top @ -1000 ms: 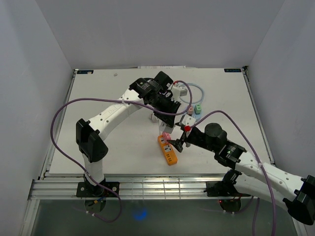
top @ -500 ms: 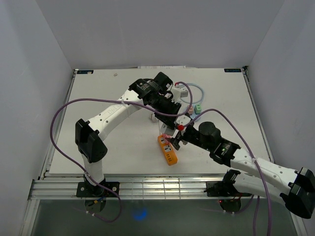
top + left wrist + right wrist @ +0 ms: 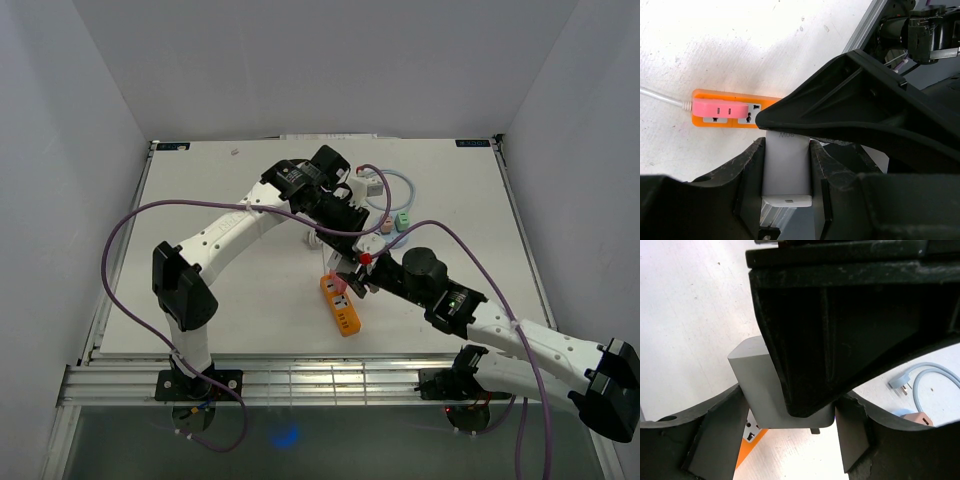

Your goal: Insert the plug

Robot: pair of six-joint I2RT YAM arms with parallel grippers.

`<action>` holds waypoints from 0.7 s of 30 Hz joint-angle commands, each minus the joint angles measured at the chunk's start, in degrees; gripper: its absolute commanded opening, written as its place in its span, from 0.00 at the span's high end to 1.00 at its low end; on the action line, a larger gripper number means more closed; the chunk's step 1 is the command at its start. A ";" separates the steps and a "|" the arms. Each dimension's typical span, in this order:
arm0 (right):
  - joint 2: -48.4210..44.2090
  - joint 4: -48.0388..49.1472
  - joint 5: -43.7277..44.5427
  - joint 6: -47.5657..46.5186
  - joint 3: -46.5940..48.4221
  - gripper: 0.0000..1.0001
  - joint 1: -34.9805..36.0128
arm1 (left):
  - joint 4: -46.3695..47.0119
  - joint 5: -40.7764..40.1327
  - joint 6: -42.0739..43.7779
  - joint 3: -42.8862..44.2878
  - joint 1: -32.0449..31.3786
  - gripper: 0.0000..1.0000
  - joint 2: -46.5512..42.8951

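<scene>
Two sets of fingers meet on one grey plug block (image 3: 786, 165): your L fingers (image 3: 747, 180) clamp it, your R fingers (image 3: 715, 435) flank it, can't tell if they're pressing. Block hangs over orange pwr strip (image 3: 740, 95) on bench (image 3: 740, 40), near pink plug (image 3: 715, 107) already seated.

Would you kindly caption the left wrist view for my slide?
The left gripper holds a white charger near the orange power strip.
</scene>
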 commanded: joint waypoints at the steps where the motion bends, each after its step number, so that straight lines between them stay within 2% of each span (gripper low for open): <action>1: -1.09 2.74 2.47 1.05 1.66 0.45 0.07 | 1.29 3.69 -0.22 0.96 -0.03 0.87 -4.64; 5: -3.02 3.96 3.08 1.84 0.16 0.57 -0.01 | 2.16 4.13 -0.66 0.43 -0.03 0.84 -5.08; 7: -3.38 4.23 3.44 2.80 -0.19 0.58 -0.02 | 3.04 4.04 -1.10 -0.01 -0.12 0.77 -5.87; 8: -3.38 4.23 4.05 3.24 -0.28 0.59 0.07 | 4.35 3.87 -1.45 -0.62 -0.12 0.69 -6.22; 10: -3.29 4.23 5.20 5.00 -0.37 0.61 -0.02 | 5.76 3.69 -2.59 -1.50 -0.03 0.60 -7.53; 11: -3.20 4.14 5.63 5.61 -0.54 0.62 -0.02 | 6.55 3.51 -2.86 -2.55 -0.12 0.49 -8.06; 13: -3.38 4.14 6.86 7.72 -0.72 0.64 -0.01 | 8.66 3.34 -4.00 -3.52 -0.03 0.34 -8.85; 15: -3.64 4.05 8.00 9.13 -1.16 0.64 -0.02 | 10.15 2.99 -4.44 -4.66 -0.03 0.12 -9.82; 16: -3.73 4.23 8.71 9.57 -1.42 0.64 0.07 | 10.60 2.55 -4.88 -5.02 -0.03 0.07 -10.09; 18: -4.17 4.41 9.15 10.19 -2.03 0.64 -0.02 | 11.74 1.15 -5.32 -5.72 -0.03 0.02 -10.88; 21: -4.52 4.32 9.94 10.54 -2.39 0.64 -0.02 | 14.29 0.44 -6.46 -6.95 0.15 0.02 -12.63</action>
